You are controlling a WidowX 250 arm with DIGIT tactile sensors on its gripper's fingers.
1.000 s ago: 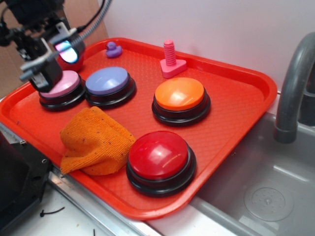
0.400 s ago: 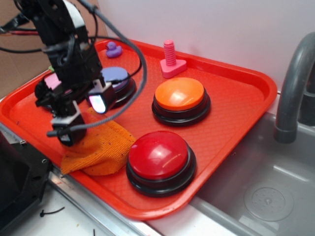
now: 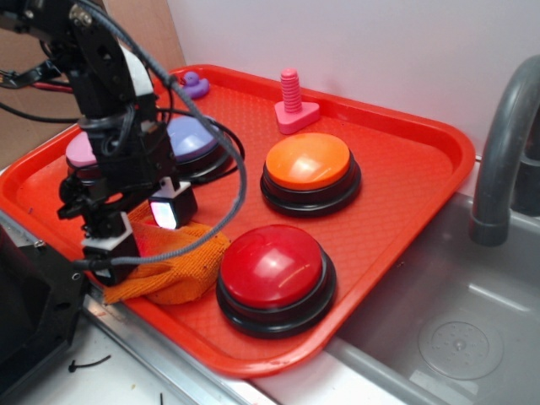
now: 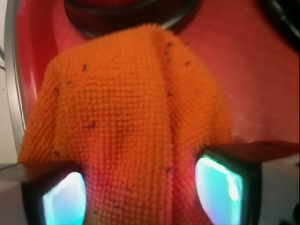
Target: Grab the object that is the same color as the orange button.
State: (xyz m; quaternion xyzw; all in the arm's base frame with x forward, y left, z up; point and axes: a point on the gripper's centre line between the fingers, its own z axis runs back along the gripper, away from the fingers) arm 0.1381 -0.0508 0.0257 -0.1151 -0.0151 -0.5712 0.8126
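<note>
The object, a fuzzy orange rag (image 3: 192, 263) with dark specks, lies bunched at the tray's front left, beside the red button (image 3: 272, 268). My gripper (image 3: 142, 234) is lowered over the rag's left part and is open, one finger on each side of the cloth. In the wrist view the rag (image 4: 136, 108) fills the frame and runs between the two glowing pads (image 4: 63, 201) of my gripper (image 4: 143, 194); the jaws stand apart. The orange button (image 3: 308, 164) sits further back, right of the gripper.
Everything rests on a red tray (image 3: 413, 194). A purple button (image 3: 196, 139) and a pink button (image 3: 78, 152) lie behind the arm. A pink bolt toy (image 3: 291, 101) and a purple duck (image 3: 196, 84) stand at the back. A grey faucet (image 3: 502, 143) and sink (image 3: 456, 329) are to the right.
The gripper came almost straight down to the rag, so its fingers now straddle the cloth. The rag looks pressed down.
</note>
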